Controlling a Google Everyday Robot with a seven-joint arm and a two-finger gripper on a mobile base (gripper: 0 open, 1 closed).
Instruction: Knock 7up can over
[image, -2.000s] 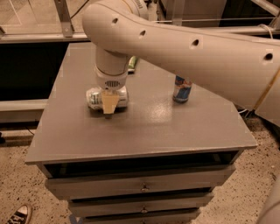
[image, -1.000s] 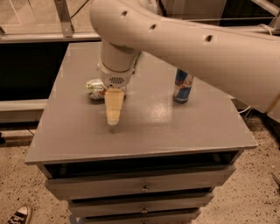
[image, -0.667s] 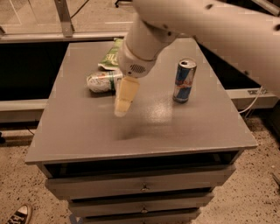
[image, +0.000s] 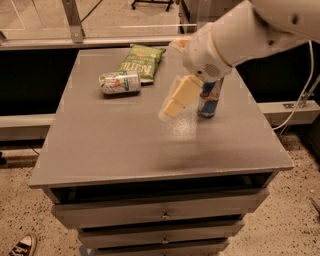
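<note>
The white arm (image: 250, 35) comes in from the upper right with its wrist bent down. The gripper (image: 169, 109) hangs above the grey table (image: 125, 150), well right of the 7up can (image: 120, 82), its jaws wide open and empty. The 7up can lies on its side. A green chip bag (image: 141, 60) lies just behind it, and 1 blue can (image: 209, 100) stands upright farther right. The table has drawers below and stands on a speckled floor (image: 290, 220).

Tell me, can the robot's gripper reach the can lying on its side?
Probably yes. The gripper hangs over the table, apart from the 7up can lying by the chip bag. Only bare table shows between them; the blue can stands on the gripper's other side.
</note>
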